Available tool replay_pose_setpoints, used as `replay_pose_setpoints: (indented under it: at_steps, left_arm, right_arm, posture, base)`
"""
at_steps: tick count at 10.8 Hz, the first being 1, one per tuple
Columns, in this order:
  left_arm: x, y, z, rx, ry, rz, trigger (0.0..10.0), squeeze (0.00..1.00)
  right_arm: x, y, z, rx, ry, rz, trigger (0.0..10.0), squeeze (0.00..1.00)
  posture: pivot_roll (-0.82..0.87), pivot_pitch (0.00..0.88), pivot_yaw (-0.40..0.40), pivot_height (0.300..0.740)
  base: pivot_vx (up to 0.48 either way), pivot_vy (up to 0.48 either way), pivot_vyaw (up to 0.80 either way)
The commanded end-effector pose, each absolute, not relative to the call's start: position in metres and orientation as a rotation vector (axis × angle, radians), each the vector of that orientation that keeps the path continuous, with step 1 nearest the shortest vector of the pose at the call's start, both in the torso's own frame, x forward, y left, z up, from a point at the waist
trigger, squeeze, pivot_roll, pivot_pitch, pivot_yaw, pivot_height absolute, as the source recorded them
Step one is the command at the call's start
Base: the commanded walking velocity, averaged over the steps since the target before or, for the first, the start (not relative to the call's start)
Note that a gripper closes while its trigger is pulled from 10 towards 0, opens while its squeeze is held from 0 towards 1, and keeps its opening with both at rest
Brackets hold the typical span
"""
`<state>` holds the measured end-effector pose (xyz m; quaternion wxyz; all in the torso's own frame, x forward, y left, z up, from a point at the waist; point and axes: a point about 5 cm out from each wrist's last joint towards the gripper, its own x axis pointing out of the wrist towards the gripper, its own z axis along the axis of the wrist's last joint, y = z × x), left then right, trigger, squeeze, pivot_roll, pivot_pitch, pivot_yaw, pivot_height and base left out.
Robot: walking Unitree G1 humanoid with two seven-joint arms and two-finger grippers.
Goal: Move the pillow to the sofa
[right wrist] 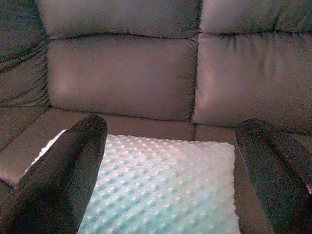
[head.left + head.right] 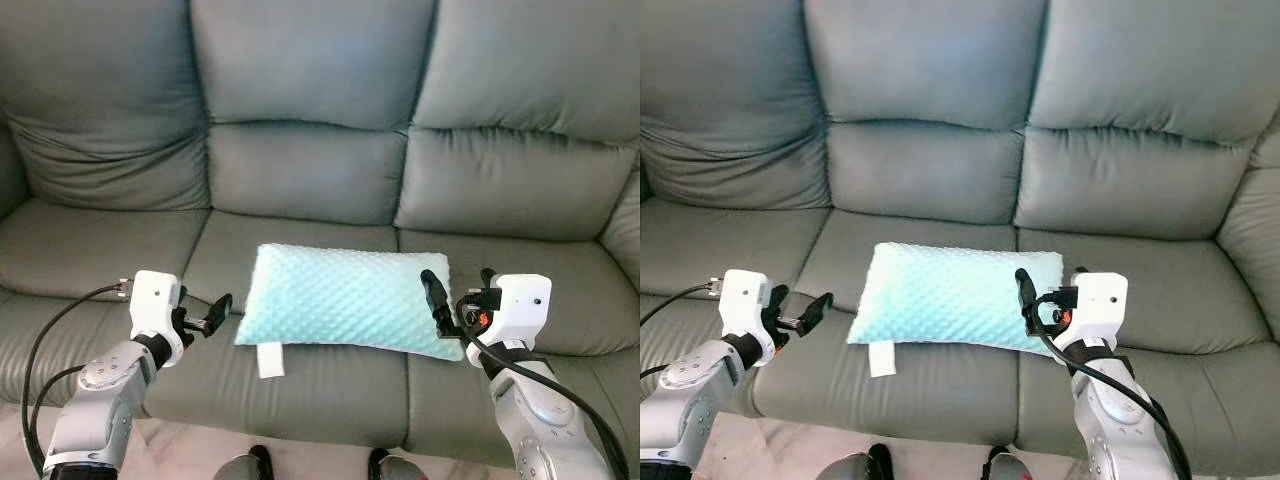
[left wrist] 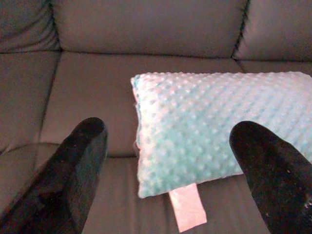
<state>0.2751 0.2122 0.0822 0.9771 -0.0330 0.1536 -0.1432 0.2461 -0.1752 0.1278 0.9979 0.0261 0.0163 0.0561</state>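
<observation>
Fingers of the left gripper (image 2: 218, 312) are spread wide, just left of the pillow (image 2: 350, 298), nothing held. The right gripper (image 2: 458, 296) is likewise wide open at the pillow's right end, perhaps touching it. The pale blue pillow lies flat on the middle seat of the sofa (image 2: 310, 160), its white tag (image 2: 270, 359) hanging over the near edge. If an arm is drawn back carelessly, the pillow could be dragged off the seat
</observation>
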Motion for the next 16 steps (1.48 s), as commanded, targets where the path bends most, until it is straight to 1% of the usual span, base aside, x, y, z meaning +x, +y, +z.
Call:
replay_pose_setpoints:
  at_steps: [1,6,7,10,16]
  left_arm:
    - [0.2741,0.2106,0.0836,-0.063,0.31,-0.302,10.0,0.0]
    - [0.2736,0.2094,0.0823,-0.058,0.323,-0.307,10.0,0.0]
    - [0.2735,0.2092,0.082,-0.056,0.324,-0.307,10.0,0.0]
    - [0.2734,0.2095,0.0818,-0.06,0.327,-0.304,10.0,0.0]
    - [0.2764,0.216,0.0853,-0.037,0.296,-0.276,10.0,0.0]
  right_arm:
    - [0.2441,-0.1782,0.1288,0.056,0.032,0.102,10.0,0.0]
    - [0.2445,-0.1792,0.1292,0.054,0.032,0.1,10.0,0.0]
    - [0.2445,-0.1793,0.1292,0.053,0.032,0.098,10.0,0.0]
    - [0.2444,-0.1793,0.1291,0.054,0.033,0.098,10.0,0.0]
    - [0.2459,-0.1798,0.1297,0.053,0.029,0.099,10.0,0.0]
  posture:
    - [-0.17,0.197,0.023,0.74]
    - [-0.17,0.197,0.023,0.74]
    - [-0.17,0.197,0.023,0.74]
    - [-0.17,0.198,0.023,0.74]
    - [-0.17,0.19,0.021,0.74]
  base:
    - [0.0,0.0,0.0]
    - [0.0,0.0,0.0]
    - [-0.48,0.0,0.0]
    - [-0.271,0.0,0.0]
    - [0.0,0.0,0.0]
